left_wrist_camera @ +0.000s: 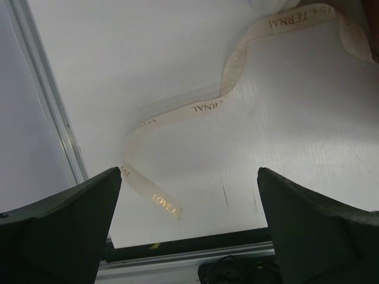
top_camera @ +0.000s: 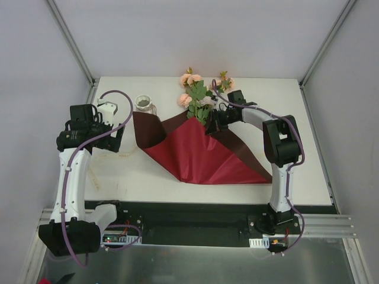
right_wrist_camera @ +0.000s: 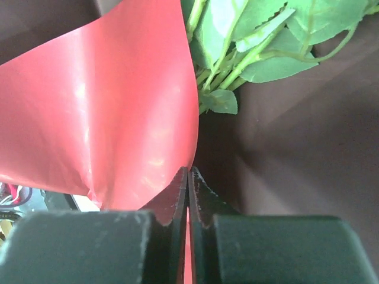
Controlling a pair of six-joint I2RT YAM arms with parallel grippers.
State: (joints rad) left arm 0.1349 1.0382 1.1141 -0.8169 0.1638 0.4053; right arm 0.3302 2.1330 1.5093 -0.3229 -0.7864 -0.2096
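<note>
Bases of both arms sit at the bottom of the top view. A little above them, on the left side of the frame, your left tool (left_wrist_camera: 186,176) hangs over bare desk (left_wrist_camera: 308,130) with its fingers spread wide and nothing between them. Under it a cream ribbon (left_wrist_camera: 195,109) with gold lettering lies in loose curves. Nothing grips it, which is probably why it curls as it likes, one end close to the tool, the other running out of the upper right of the left wrist view.

At mid-frame a sheet of red wrapping paper (top_camera: 198,155) is spread on the desk, its left corner curled up. Your right tool (right_wrist_camera: 188,177) is pressed together on the paper's upper edge, and that pinch seems to be what holds the fold standing beside the green stems (right_wrist_camera: 237,56).

Farther back, pink flowers (top_camera: 190,80) lie with their heads past the paper's top edge. Left of them stands a small pale pot (top_camera: 144,104).
</note>
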